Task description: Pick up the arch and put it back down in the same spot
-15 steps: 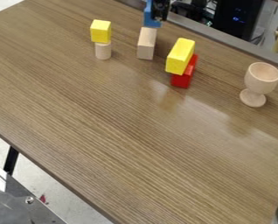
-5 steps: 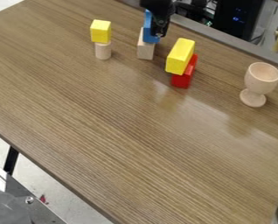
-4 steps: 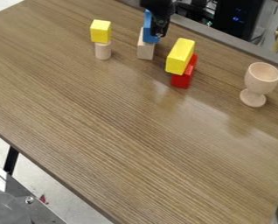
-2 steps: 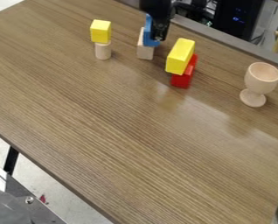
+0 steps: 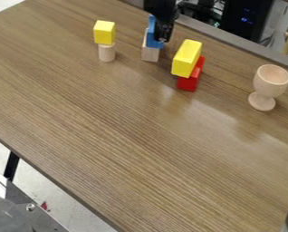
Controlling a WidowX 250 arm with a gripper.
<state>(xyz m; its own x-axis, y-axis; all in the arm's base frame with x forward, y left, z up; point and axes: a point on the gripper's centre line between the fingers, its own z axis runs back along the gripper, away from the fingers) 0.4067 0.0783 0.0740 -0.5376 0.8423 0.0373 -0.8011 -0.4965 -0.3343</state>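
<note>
The black gripper [image 5: 163, 35] hangs down near the top edge of the view, left of the yellow and red blocks. It is shut on the blue arch [image 5: 152, 36], whose left side and lower end show beside the gripper. Directly at the arch's lower end stands a natural wood block [image 5: 151, 53] on the table, its upper part partly covered by the arch. Whether the arch rests on that block or hangs just over it, I cannot tell.
A yellow block [image 5: 186, 58] lies on a red block [image 5: 188, 83] close to the right. To the left, a yellow cube [image 5: 104, 32] tops a wood cylinder [image 5: 107, 52]. A wooden goblet [image 5: 270, 82] stands farther right on the brown table [image 5: 128, 136].
The gripper and the blue arch have come down from the top edge to the wood block, with a slight shift left lately. The other blocks and the goblet have not moved.
</note>
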